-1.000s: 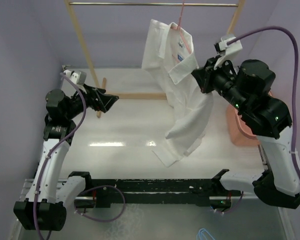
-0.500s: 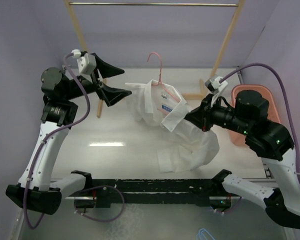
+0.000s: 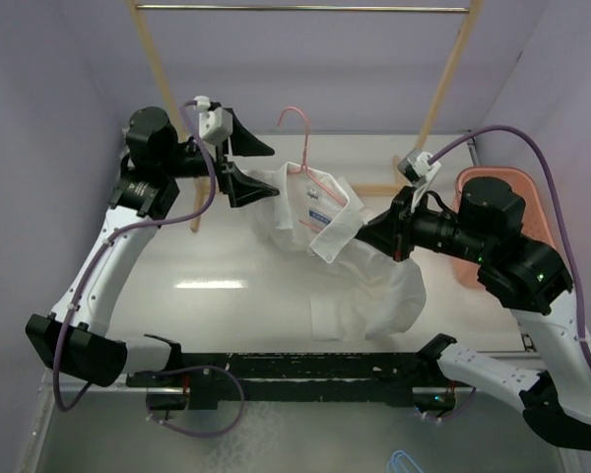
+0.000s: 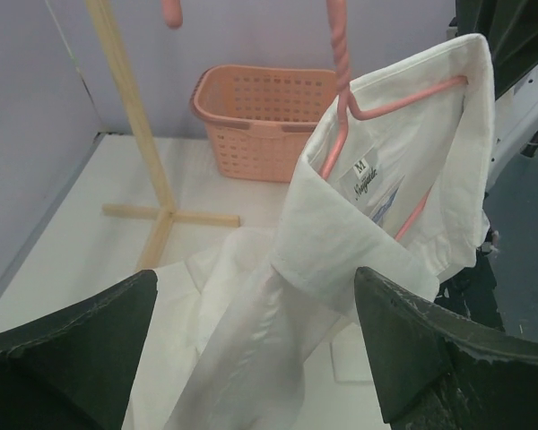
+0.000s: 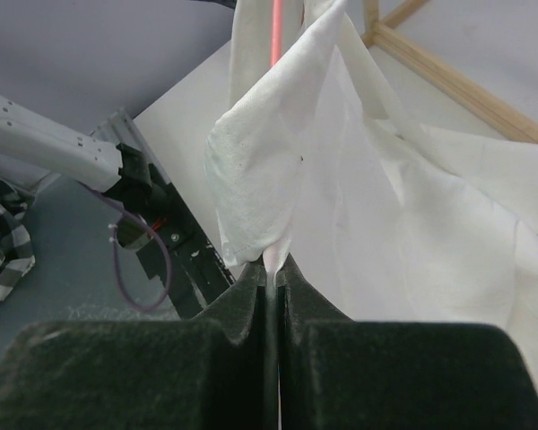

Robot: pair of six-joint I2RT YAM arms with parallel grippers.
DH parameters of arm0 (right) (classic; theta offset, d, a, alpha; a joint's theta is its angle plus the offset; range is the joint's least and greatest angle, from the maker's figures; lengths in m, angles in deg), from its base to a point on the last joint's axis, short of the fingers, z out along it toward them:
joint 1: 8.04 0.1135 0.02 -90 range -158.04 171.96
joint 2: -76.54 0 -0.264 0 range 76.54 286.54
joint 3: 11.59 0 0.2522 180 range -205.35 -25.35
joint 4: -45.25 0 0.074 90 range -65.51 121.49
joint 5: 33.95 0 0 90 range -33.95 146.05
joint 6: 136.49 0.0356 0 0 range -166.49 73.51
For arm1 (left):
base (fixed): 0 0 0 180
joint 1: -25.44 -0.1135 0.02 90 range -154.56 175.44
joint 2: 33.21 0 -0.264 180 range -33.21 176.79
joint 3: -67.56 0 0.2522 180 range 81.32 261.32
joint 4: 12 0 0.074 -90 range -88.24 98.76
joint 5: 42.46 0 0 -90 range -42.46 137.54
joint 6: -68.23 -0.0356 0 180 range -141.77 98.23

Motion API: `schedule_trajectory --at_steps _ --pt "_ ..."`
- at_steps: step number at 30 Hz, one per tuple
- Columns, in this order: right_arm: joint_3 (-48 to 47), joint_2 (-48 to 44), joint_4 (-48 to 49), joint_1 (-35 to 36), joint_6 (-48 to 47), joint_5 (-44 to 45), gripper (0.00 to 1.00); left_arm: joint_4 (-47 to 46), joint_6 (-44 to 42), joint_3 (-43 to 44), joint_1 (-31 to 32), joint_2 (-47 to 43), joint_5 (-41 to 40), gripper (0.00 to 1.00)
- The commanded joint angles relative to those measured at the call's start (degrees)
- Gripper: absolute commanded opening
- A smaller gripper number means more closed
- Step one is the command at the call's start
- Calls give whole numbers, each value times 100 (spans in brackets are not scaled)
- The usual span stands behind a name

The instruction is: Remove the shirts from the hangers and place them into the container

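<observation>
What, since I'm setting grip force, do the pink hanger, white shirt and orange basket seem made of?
Thin pink hanger: probably coated wire, its neck twisted. White collared shirt: thin woven cloth, matte, draping in soft folds. Salmon-orange slotted basket: moulded plastic by its look, smooth rim, perforated walls.

A white shirt (image 4: 278, 296), pink hanger (image 4: 340, 49), salmon-orange slotted basket (image 4: 269, 125) and pale wooden rack (image 4: 130, 107).
</observation>
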Motion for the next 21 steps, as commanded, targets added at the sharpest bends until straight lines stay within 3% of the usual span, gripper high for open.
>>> schedule_trajectory --at_steps 1,5,7,11,13,14,16,18,21 --pt "-360 -24 623 -2 21 -3 0 209 -405 348 230 227 -55 92" --pt "-360 -63 767 1 5 552 0 706 -827 547 486 412 -686 90" --pt "-348 -106 905 0 16 688 0 825 -923 676 577 566 -1113 83" --pt "-410 -28 954 -4 -2 804 0 682 -932 766 727 814 -1647 44" --pt "-399 18 920 -4 -2 914 0 551 -869 772 724 875 -1817 11" --pt "-379 28 902 -4 -1 999 0 478 -854 746 726 883 -1935 0" --pt "-313 6 880 -3 -10 1261 3 254 -833 656 728 822 -2134 0" --pt "-247 -52 844 -1 -11 1790 21 -85 -772 464 723 700 -2403 0" --pt "-257 -132 710 0 -37 2424 38 -687 -729 31 722 416 -2716 0"
